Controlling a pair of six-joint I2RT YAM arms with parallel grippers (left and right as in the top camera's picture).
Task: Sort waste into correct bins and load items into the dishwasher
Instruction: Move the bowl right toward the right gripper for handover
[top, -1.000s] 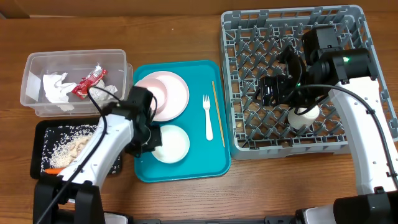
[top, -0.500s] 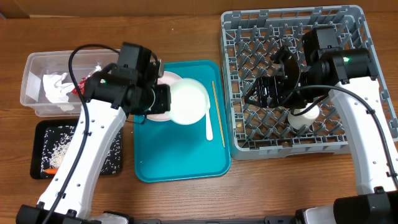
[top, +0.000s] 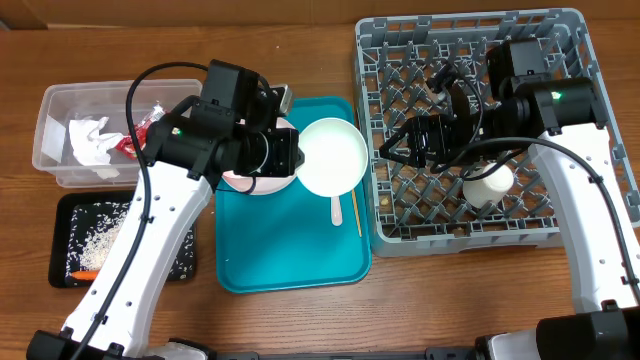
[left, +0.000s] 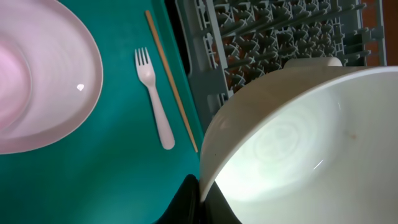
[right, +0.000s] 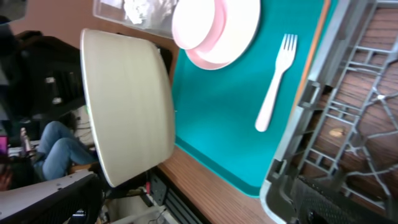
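Clamping the rim of a small white bowl (top: 335, 155) with the left tool (top: 297, 160), jaws narrow on that rim, and holding the bowl clear of the surface above the right part of the teal tray (top: 290, 255), close beside the left wall of the grey dish rack (top: 450, 240). Turning the bowl's hollow toward the overhead camera and its outer side toward the right wrist camera. Hiding the head of the white plastic fork (top: 337, 210) under the bowl in the overhead view; showing the whole fork in the left wrist view, lying flat on the tray between the pale pink plate (top: 250, 185) and the thin tan chopstick (top: 354, 212). Hovering the right tool (top: 405, 135) over the rack's left half, jaws appearing spread wide with nothing between them, pointing toward the bowl. Also showing a white cup (top: 488, 187) standing in the rack near its front wall, and, on the table (top: 300, 320) left of the teal tray, a clear tub (top: 50, 130) containing crumpled napkins (top: 90, 140) and a red wrapper (top: 128, 147), with a black tray (top: 70, 215) in front of it carrying rice (top: 100, 240) and a small carrot (top: 85, 273).
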